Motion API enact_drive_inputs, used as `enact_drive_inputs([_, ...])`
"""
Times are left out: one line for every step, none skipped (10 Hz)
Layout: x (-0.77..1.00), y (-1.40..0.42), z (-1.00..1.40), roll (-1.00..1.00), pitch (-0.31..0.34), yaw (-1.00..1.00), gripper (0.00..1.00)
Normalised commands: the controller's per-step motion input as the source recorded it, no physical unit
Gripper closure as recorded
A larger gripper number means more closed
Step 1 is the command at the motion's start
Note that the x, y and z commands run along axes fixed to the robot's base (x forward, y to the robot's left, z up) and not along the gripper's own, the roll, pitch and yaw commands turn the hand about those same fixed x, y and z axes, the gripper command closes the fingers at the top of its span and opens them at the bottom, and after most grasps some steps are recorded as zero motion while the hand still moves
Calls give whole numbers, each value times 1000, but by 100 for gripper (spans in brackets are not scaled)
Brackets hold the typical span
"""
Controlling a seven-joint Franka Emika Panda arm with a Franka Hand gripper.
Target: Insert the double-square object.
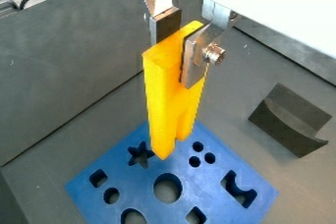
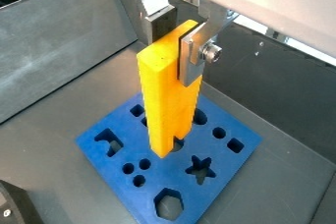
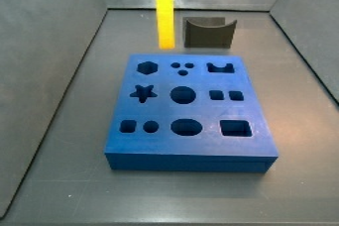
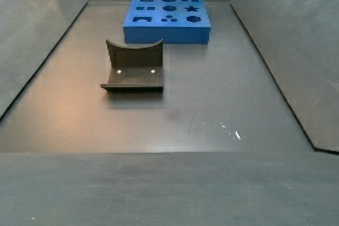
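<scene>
My gripper (image 1: 182, 39) is shut on the upper end of the double-square object (image 1: 171, 90), a tall yellow-orange bar that hangs upright; both wrist views show the gripper (image 2: 178, 36) and the bar (image 2: 167, 95). One silver finger (image 1: 199, 56) presses its flat side. The bar's lower end hangs over the blue board (image 1: 132, 194) with shaped holes, near a star hole (image 1: 136, 152) and round holes. In a side view the bar (image 3: 163, 7) hangs above the board's far edge (image 3: 185, 146), with the gripper out of frame. Its slotted end does not show clearly.
The dark grey fixture (image 4: 134, 66) stands on the floor apart from the blue board (image 4: 169, 34); it also shows in a side view (image 3: 208, 32) and a wrist view (image 1: 292, 118). Grey bin walls (image 3: 66, 91) slope up around the floor.
</scene>
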Motion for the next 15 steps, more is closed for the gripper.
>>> enact_drive_inputs([163, -123, -291, 0, -67, -114, 100])
enact_drive_inputs([354, -149, -529, 106, 0, -206, 100])
enact_drive_inputs([349, -94, -480, 101, 31, -314, 100])
enact_drive_inputs([434, -74, -311, 10, 11, -534, 100])
enact_drive_inputs([289, -20, -231, -1, -11, -791, 100])
enact_drive_inputs([186, 0, -174, -34, -20, -891, 100])
enact_drive_inputs([197, 0, -149, -43, -16, -889, 100])
enact_drive_inputs([249, 0, -151, -41, -6, -846, 100])
enact_drive_inputs([266, 0, -197, -14, 0, -834, 100])
enact_drive_inputs([271, 0, -214, 0, 0, -826, 100])
enact_drive_inputs([294, 0, -240, 0, 0, -800, 100])
enact_drive_inputs([363, -11, -231, 0, 0, -737, 100])
enact_drive_inputs([403, -20, -200, 0, 0, -709, 100])
enact_drive_inputs([391, -23, -174, -7, 0, -714, 100])
enact_drive_inputs([351, -17, -171, -6, 0, -749, 100])
